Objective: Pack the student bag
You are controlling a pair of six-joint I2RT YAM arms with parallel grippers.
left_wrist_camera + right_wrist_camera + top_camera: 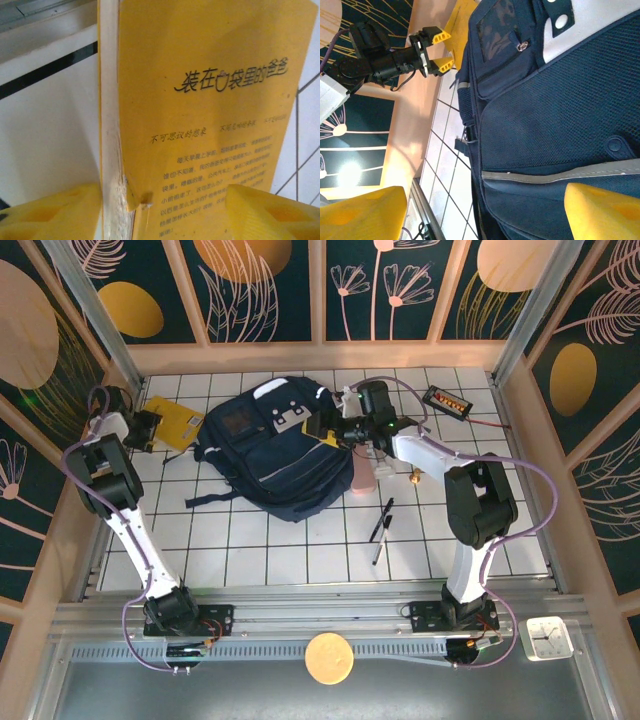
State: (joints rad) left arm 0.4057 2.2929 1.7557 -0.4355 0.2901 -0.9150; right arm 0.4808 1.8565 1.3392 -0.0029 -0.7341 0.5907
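The student bag [265, 455] is a navy-blue backpack with grey trim lying flat mid-table; its mesh front and grey stripe show close up [560, 115]. My right gripper [328, 432] hovers at the bag's right edge, open, its yellow fingers [600, 210] wide apart over the fabric with nothing between them [485, 215]. A yellow book [177, 422] lies at the back left. My left gripper [150, 428] stands open astride its page edge [162, 215], one finger beside the pages [50, 215], the other over the printed cover [210, 100].
A pink case [362, 477] lies against the bag's right side, a small brass object [413, 477] beside it. Two pens [383, 523] lie right of centre. A black device [447, 400] sits at the back right. Wooden walls [320, 355] ring the white tiled table.
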